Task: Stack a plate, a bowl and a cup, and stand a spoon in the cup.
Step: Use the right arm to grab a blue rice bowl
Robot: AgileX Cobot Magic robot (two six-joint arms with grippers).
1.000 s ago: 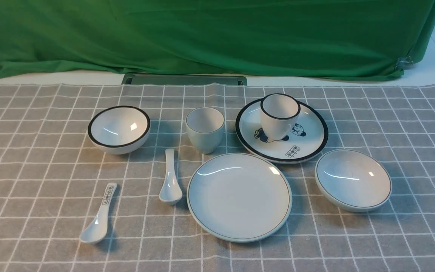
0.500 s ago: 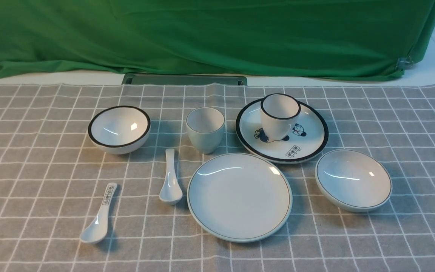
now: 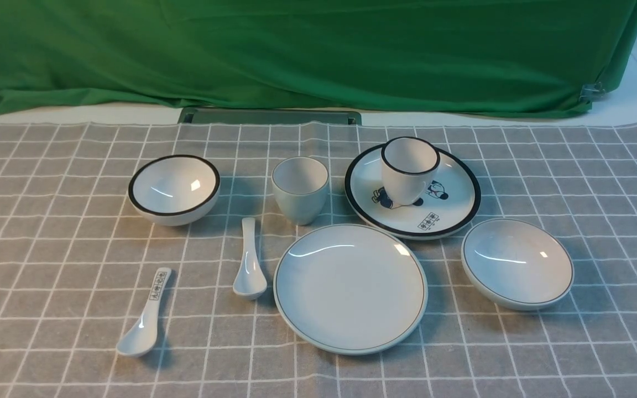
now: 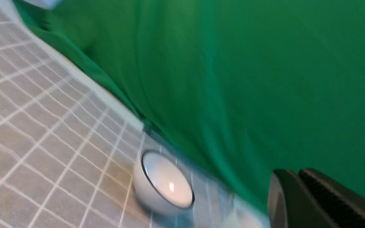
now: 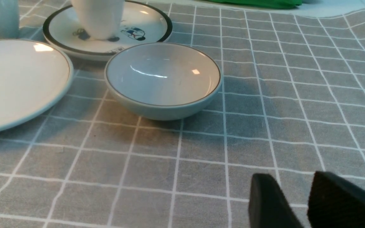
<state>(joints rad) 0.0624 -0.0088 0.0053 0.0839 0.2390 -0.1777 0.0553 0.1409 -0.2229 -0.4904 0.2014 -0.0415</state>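
Nearest, seen only by the wrist cameras, the left claw (image 4: 298, 172) has its fingers together and the right claw (image 5: 291, 177) has its fingers apart, gripping nothing. The front view alone shows the plain spoon (image 3: 250, 265) on the counter (image 3: 407, 370), left of the white plate (image 3: 350, 290), with the shallow bowl (image 3: 517, 265) right of the plate. Farther back stands the pale cup (image 3: 301, 193).

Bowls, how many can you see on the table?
2: a black-rimmed bowl at the far left, and a shallow bowl to the right of the plain plate.
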